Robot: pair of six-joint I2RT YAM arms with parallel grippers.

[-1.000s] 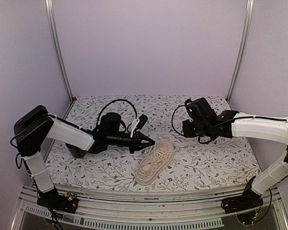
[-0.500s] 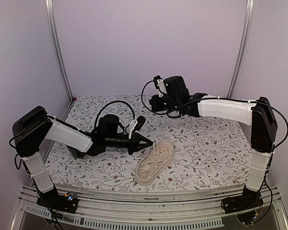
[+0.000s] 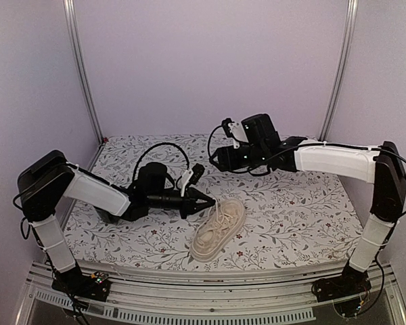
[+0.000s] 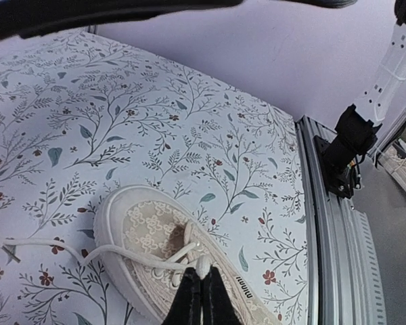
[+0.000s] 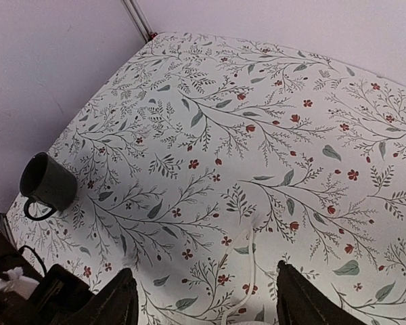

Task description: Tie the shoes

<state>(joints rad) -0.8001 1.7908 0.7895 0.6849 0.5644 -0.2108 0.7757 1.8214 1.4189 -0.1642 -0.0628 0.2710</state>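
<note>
The cream low-top shoe lies on the floral table near the front middle, its pale laces loose. My left gripper reaches in from the left to the shoe's lace area. In the left wrist view that gripper is shut, its tips pinching a pale lace over the shoe; another lace strand trails left onto the cloth. My right gripper hovers above the table behind the shoe. It stands open, nothing between its fingers, above a loose lace end.
A dark cup stands on the table near the left wall. The left arm's black body shows at the lower left of the right wrist view. A metal rail runs along the table's front edge.
The right arm swung from the right side to above the table's back middle, then dipped a little, and its gripper opened. The left arm and the shoe have not moved.
</note>
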